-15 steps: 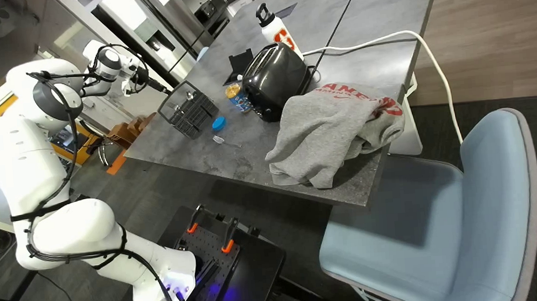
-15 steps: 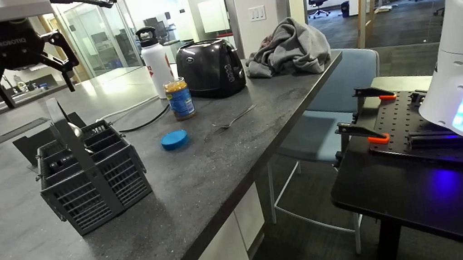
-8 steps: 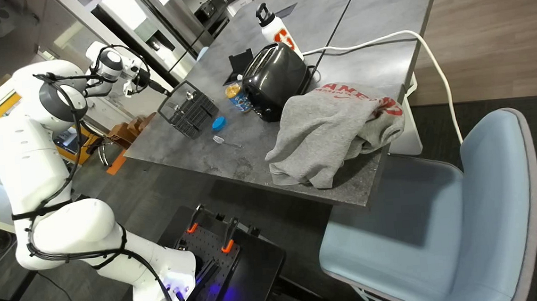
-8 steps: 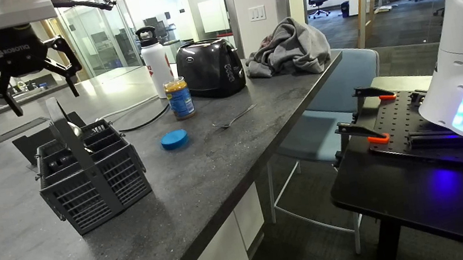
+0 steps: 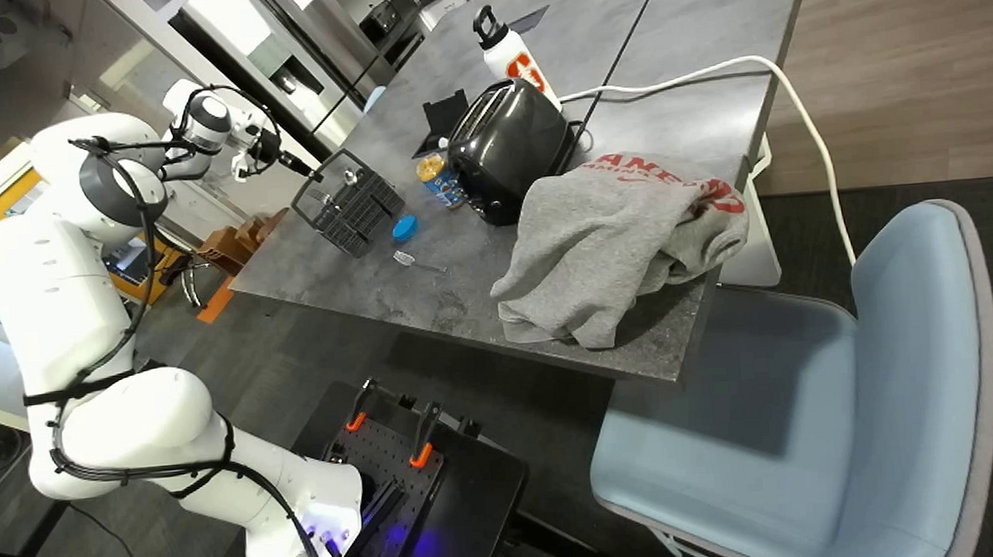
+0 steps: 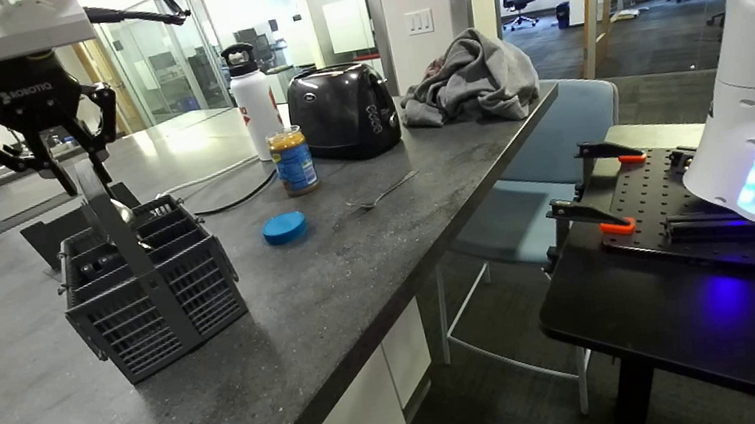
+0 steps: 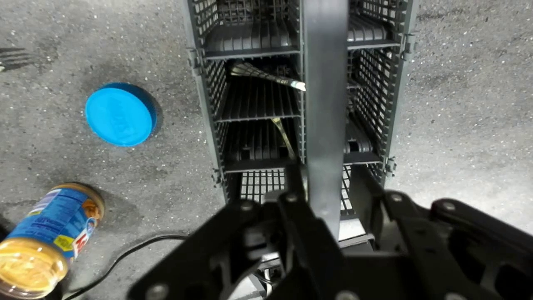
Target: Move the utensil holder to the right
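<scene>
The utensil holder (image 6: 161, 315) is a dark grey mesh basket with compartments and a tall arched handle (image 7: 325, 91), standing upright on the counter. A few utensils (image 7: 266, 76) lie inside it. My gripper (image 6: 89, 185) is at the top of that handle, pointing down. In the wrist view the handle runs between my two fingers (image 7: 363, 189). The left finger is close beside it, while a visible gap separates the right one from it. The jaws are partly closed but apart, gripping nothing. Whether the left finger touches the handle, I cannot tell.
Beside the holder are a blue lid (image 6: 285, 228), a peanut butter jar (image 6: 294, 164) and a fork (image 6: 382, 192). Farther along stand a black toaster (image 6: 341, 116), a white bottle (image 6: 256, 110) and a grey sweatshirt (image 6: 474, 81). The counter's edge (image 6: 379, 320) runs along the near side.
My gripper has come down toward the handle, and its fingers have drawn much closer together, one on each side of it. The holder has stayed where it was.
</scene>
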Controlling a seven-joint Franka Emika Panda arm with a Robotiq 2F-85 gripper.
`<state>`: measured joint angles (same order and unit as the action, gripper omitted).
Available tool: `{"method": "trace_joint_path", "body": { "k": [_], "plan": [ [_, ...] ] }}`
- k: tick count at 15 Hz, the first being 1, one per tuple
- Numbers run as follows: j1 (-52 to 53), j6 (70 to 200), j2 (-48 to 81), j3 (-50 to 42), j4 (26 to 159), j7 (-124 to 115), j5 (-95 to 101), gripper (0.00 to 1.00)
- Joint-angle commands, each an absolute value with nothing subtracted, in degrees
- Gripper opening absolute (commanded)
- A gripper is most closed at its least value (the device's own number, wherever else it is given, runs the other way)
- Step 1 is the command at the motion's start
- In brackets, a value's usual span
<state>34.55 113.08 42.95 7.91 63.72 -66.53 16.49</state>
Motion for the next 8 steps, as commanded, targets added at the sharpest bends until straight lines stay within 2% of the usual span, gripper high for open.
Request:
{"method": "trace_joint_path", "body": {
  "k": [1,2,4,8],
  "plan": [
    [34.65,110.05,43.93,8.29,60.70,-64.94,16.10,0.05],
    [34.72,109.60,43.86,8.28,60.59,-64.98,16.15,0.01],
    [35.11,108.65,43.52,8.14,60.34,-65.59,16.34,0.05],
    [36.55,106.27,41.90,7.50,59.82,-69.60,16.55,0.05]
  ]
}}
